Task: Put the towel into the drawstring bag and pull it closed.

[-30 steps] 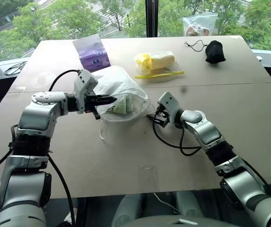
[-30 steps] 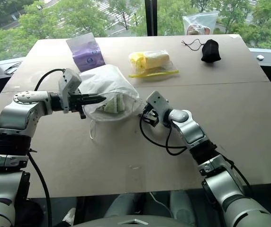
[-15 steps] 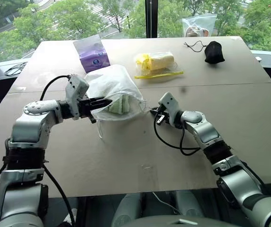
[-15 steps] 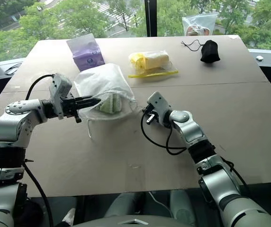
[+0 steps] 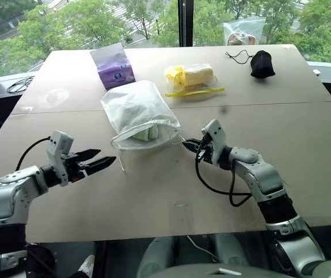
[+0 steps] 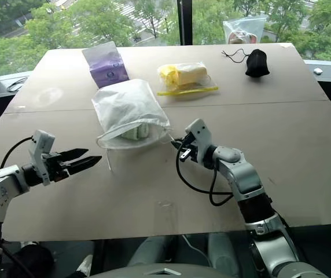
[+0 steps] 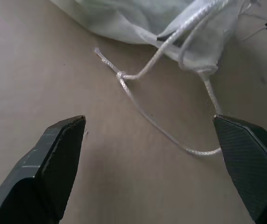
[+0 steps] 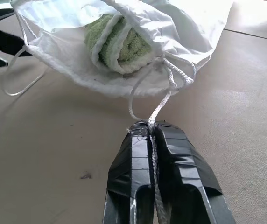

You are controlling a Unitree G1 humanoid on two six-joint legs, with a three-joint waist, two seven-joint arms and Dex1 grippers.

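Observation:
The white drawstring bag (image 5: pixel 139 113) lies on the table's middle with its mouth toward me. Inside the mouth sits the light-green towel (image 8: pixel 119 44), also seen through the fabric (image 5: pixel 144 134). My right gripper (image 5: pixel 190 145) is shut on the bag's right-hand cord (image 8: pixel 164 100) just beside the mouth. My left gripper (image 5: pixel 99 161) hangs open to the left of the bag, apart from it. The loose left cord (image 7: pixel 147 112) lies on the table in front of the left gripper's fingers (image 7: pixel 54 163), untouched.
A purple packet (image 5: pixel 114 63) lies at the back left. A yellow item in clear plastic (image 5: pixel 191 76) sits behind the bag. A small black corded pouch (image 5: pixel 261 62) is at the back right. The table's front edge (image 5: pixel 171 231) runs close below both arms.
My left gripper let go of the bag's mouth, opened, and drew back down and to the left. The bag's mouth dropped flat. My right gripper shut on the right cord and pulled back slightly.

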